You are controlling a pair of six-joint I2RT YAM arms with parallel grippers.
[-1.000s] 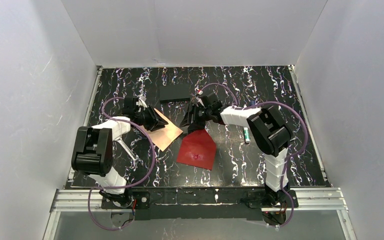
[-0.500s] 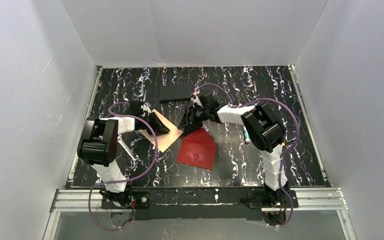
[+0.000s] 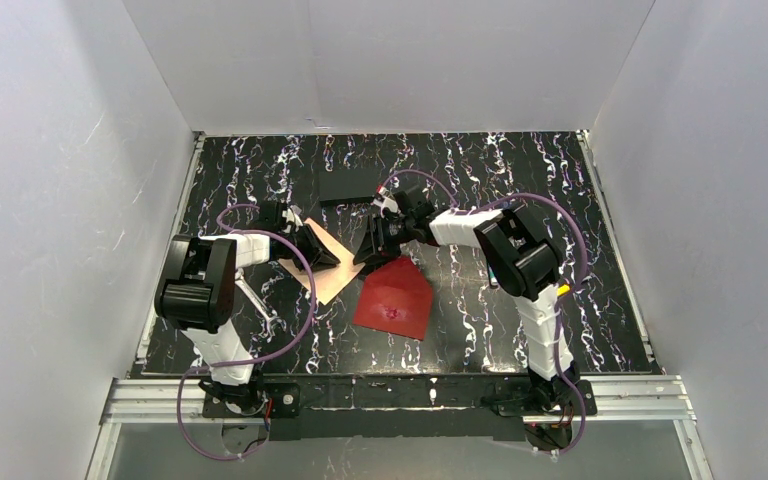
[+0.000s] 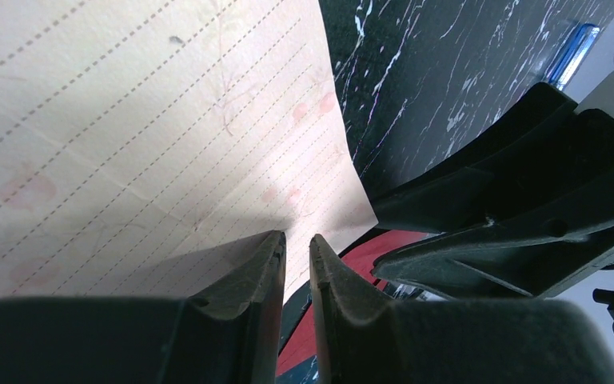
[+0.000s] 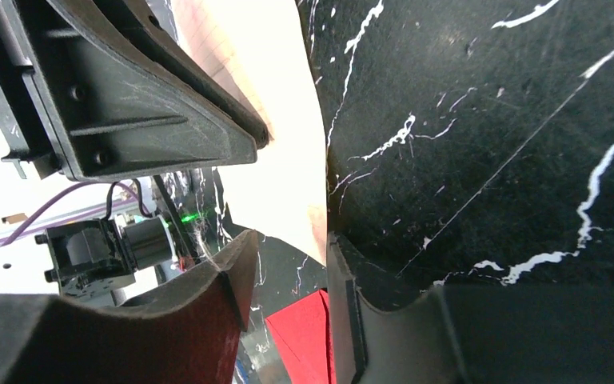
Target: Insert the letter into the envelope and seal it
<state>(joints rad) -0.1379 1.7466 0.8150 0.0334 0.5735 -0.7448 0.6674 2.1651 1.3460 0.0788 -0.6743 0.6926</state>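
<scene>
The main risk, as I judge it, is a tug-of-war over the letter (image 3: 332,278), a thin cream sheet of dotted-line paper left of the table's centre. The left end effector (image 4: 294,260) has its fingers nearly shut over the sheet, not gripping it. The right end effector (image 5: 288,276) has its fingers apart, with a corner of the same sheet just entering the gap. If both grip it and the arms move out of step, the paper could crease or tear, and a shallow bite could let it slip. The two end effectors are very near each other, so they could bump.

The flat red paper envelope (image 3: 395,300) with a pointed flap lies loose on the black, white-veined table (image 3: 520,170), just beside the letter. A push might slide it.

The letter sits cornerwise to the table edges, one corner toward the envelope. I cannot tell its longer side. The envelope's long axis runs left-to-right, slightly tilted, with the flap tip pointing away from the arm bases.
</scene>
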